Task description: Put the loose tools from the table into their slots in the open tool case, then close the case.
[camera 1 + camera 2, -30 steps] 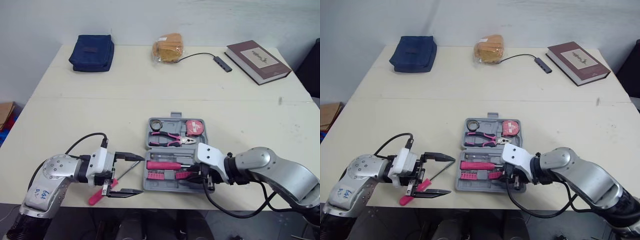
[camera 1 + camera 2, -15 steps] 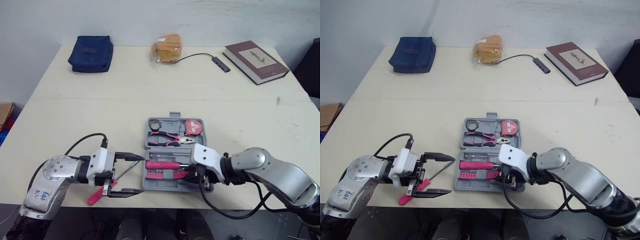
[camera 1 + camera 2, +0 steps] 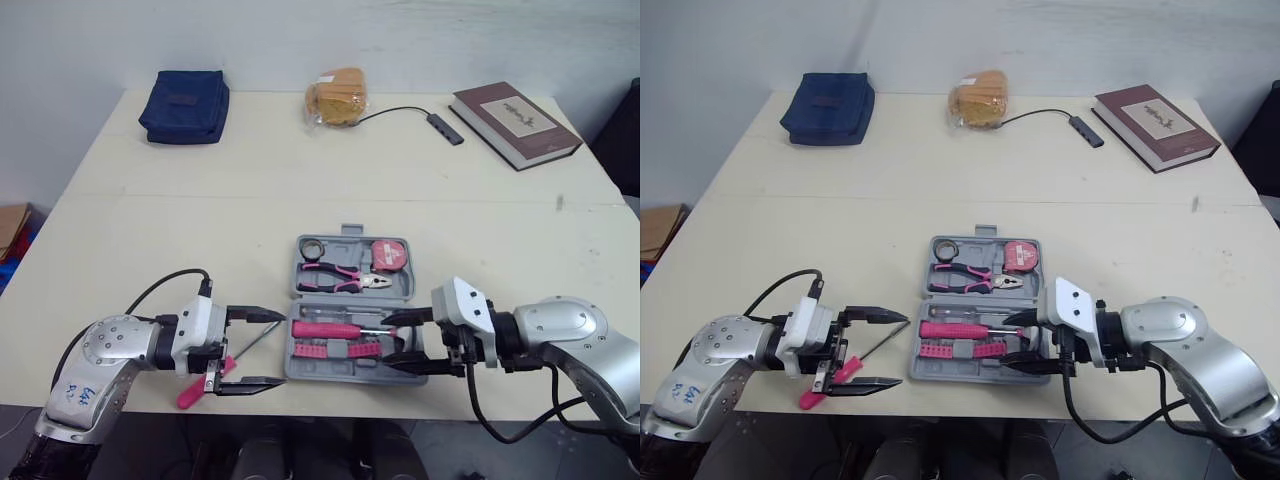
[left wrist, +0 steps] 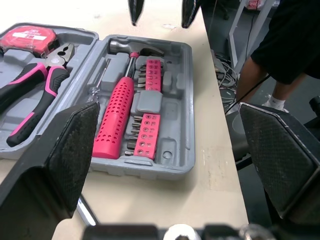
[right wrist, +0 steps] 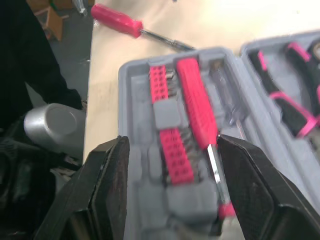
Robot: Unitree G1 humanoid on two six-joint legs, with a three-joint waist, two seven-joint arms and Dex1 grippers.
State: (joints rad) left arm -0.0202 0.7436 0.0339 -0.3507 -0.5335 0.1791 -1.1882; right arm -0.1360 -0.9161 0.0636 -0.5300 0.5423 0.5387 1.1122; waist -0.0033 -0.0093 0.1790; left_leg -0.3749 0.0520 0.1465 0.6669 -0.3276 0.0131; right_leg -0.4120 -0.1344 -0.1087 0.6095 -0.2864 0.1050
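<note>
One tool case (image 3: 330, 375) lies open at 6 o'clock on the worktop (image 3: 200, 230), its two halves flat. It holds one hammer (image 3: 325, 329), one pair of pliers (image 3: 340, 277), one tape measure (image 3: 390, 255), one ring of tape (image 3: 311, 249) and two pink bit racks (image 4: 145, 140). The hammer's long axis runs 9 to 3 o'clock, head toward 3. The pliers lie nearly parallel to it in the far half, handles at 9, nose at 3.

One loose screwdriver (image 3: 250, 345) lies on the worktop just beside the case at its 9 o'clock side. Its long axis is slanted, the pink handle toward 7 o'clock and the tip toward 1 o'clock, close to the case wall.

There are two pincers. The left pincer (image 3: 285, 349) is released, its fingers spread wide to either side of the screwdriver shaft, tips at the case's 9 o'clock edge. The right pincer (image 3: 385, 341) is also released, gripping nothing, its tips at the 3 o'clock end of the near half, by the hammer head.

Along the far edge lie one blue pouch (image 3: 184, 105) at 11 o'clock, one bagged bread (image 3: 337, 96) at 12, one cable hub (image 3: 444, 127) and one book (image 3: 515, 122) at 1 o'clock
</note>
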